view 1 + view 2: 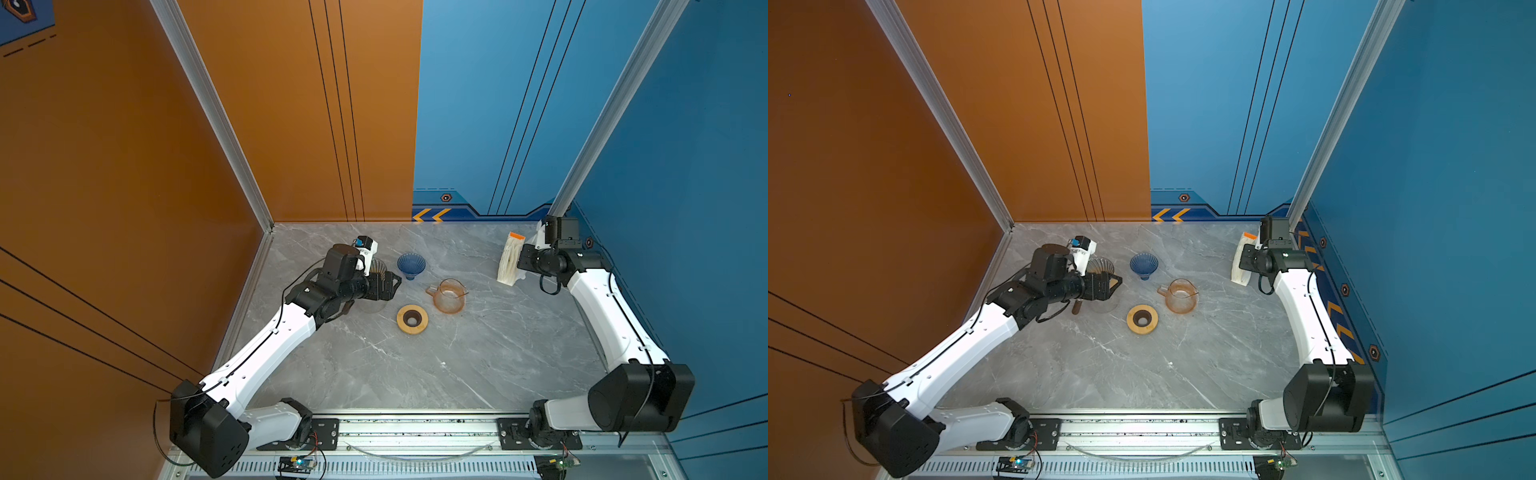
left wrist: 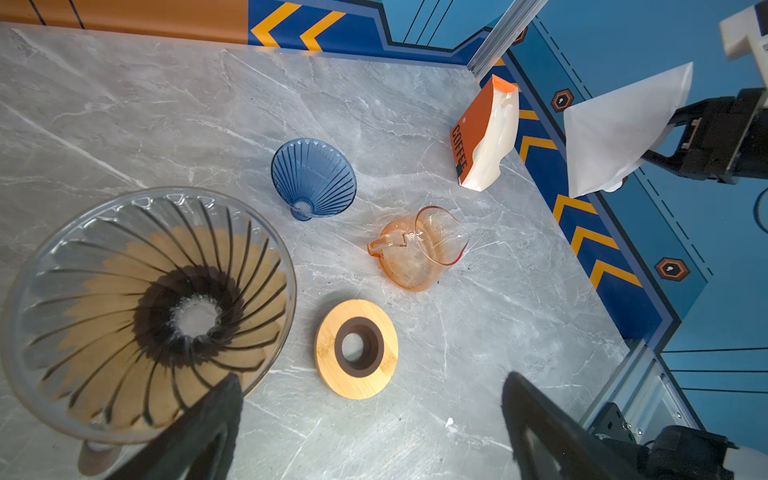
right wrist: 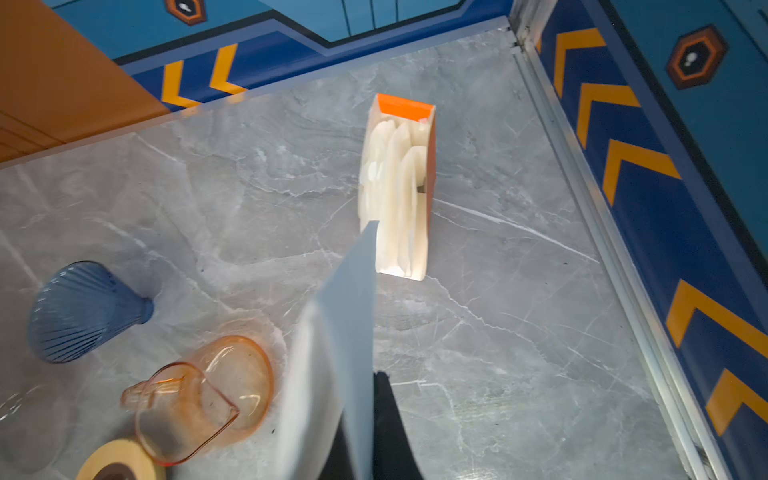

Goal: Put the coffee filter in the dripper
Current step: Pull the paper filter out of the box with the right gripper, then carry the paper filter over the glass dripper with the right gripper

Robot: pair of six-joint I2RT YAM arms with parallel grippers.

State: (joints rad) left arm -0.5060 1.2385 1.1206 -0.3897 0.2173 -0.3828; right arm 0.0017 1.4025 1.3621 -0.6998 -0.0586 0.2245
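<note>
1. Right gripper (image 2: pixel 660 140): the jaws were closed flat on one edge of the filter (image 2: pixel 615 133). The filter was held in the air near the pack (image 2: pixel 484 137), clear of the table (image 2: pixel 478 316).
2. Left gripper (image 1: pixel 390 284): the jaws were spread to full width and nothing was held. They were set just beside the clear dripper (image 2: pixel 145 307). One finger (image 2: pixel 199 424) overlapped its rim in the left wrist view, but contact could not be told.
3. Progress: one filter was judged to have been taken up. The clear dripper and the blue dripper (image 2: pixel 313 178) were both seen empty. The carry across the table, the lowering into a cone and the release were therefore judged to be left.
4. Target: which dripper was meant could not be settled. The clear one, upright and attended by the left gripper, was judged the likelier.
5. Surroundings: a jug (image 2: pixel 419 249) and a wooden ring (image 2: pixel 357 349) were seen near each other but apart, between the two arms.
6. Views: the filter's broad face and the grip on it were shown only in the left wrist view. In the right wrist view the filter was seen nearly edge-on and blurred. In both top views it could not be told from the pack beside the gripper. The top views and the left wrist view showed that the two grippers were well apart.
</note>
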